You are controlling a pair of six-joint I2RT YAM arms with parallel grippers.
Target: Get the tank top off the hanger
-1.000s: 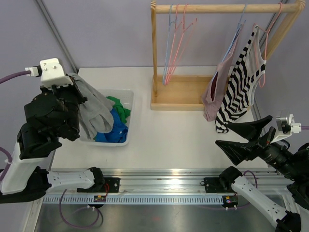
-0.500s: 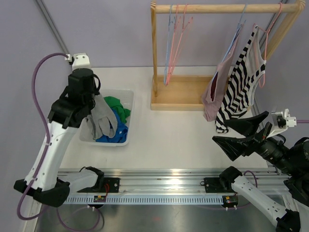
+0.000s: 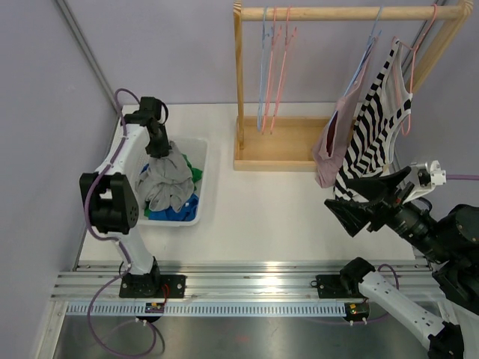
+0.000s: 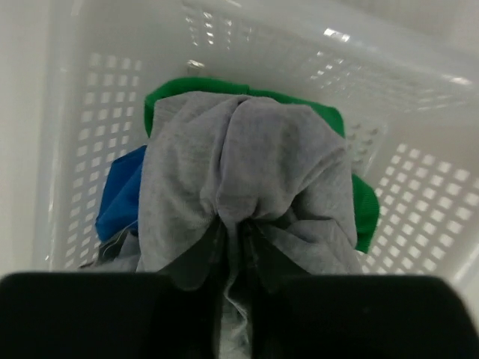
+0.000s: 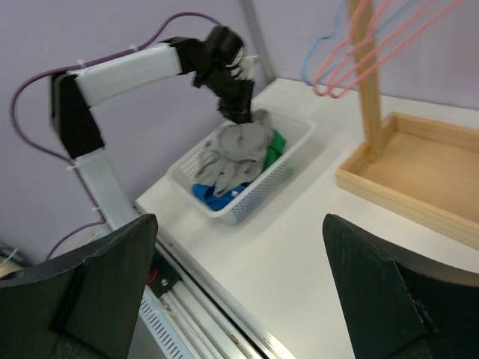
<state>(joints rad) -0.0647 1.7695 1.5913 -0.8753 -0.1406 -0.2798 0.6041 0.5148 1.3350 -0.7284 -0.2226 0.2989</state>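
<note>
Two tank tops hang at the right end of the wooden rack: a pink one on a blue hanger and a black-and-white striped one on a pink hanger. My right gripper is open, just below the striped hem, with nothing between its fingers. My left gripper is over the white basket, shut on a grey garment pinched between its jaws. The grey cloth drapes down onto the clothes in the basket.
The basket holds green and blue clothes. Several empty hangers hang at the rack's left end, above its wooden base tray. The left arm arches over the basket.
The left arm has moved to the right and brought the grey garment down into the basket. The right gripper has crept left, closer under the striped tank top.
</note>
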